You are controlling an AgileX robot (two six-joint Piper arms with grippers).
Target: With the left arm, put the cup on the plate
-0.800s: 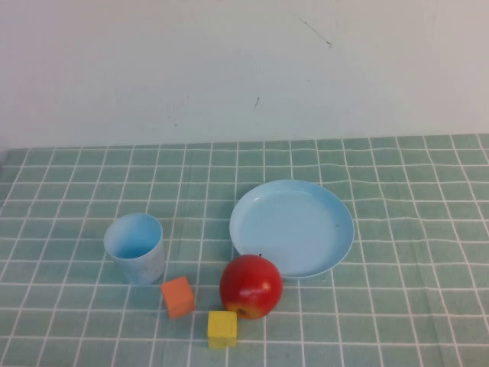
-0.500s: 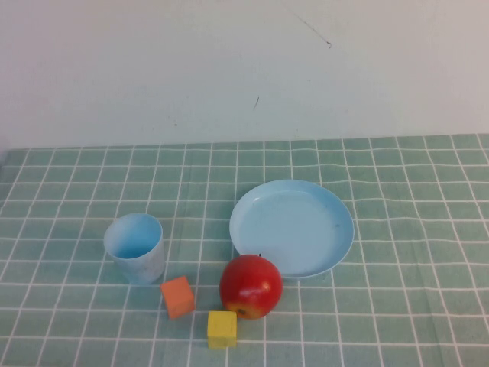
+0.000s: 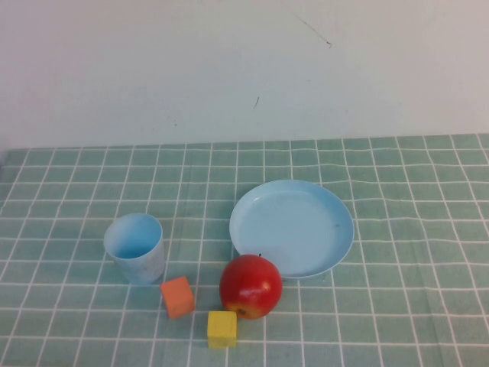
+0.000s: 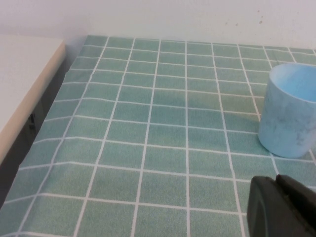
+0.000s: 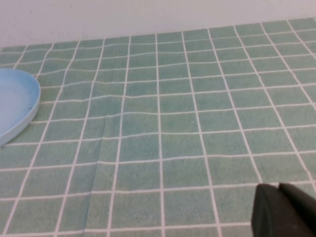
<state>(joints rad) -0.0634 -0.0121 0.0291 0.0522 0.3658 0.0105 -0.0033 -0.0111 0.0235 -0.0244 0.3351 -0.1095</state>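
A green checked tablecloth (image 3: 397,306) with white grid lines covers the table. A plain white wall (image 3: 229,69) stands behind, evenly lit.

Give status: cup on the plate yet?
Nothing done. The cup stands upright on the cloth, left of the empty plate. The left tool sits short of the cup, holding nothing; the right tool is parked. Approach, grasp, lift and place all remain.

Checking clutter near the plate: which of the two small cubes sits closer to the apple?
The yellow cube, at the apple's lower left, almost touching it. The orange cube sits farther left, nearer the cup. Neither gripper, left or right, is near them.
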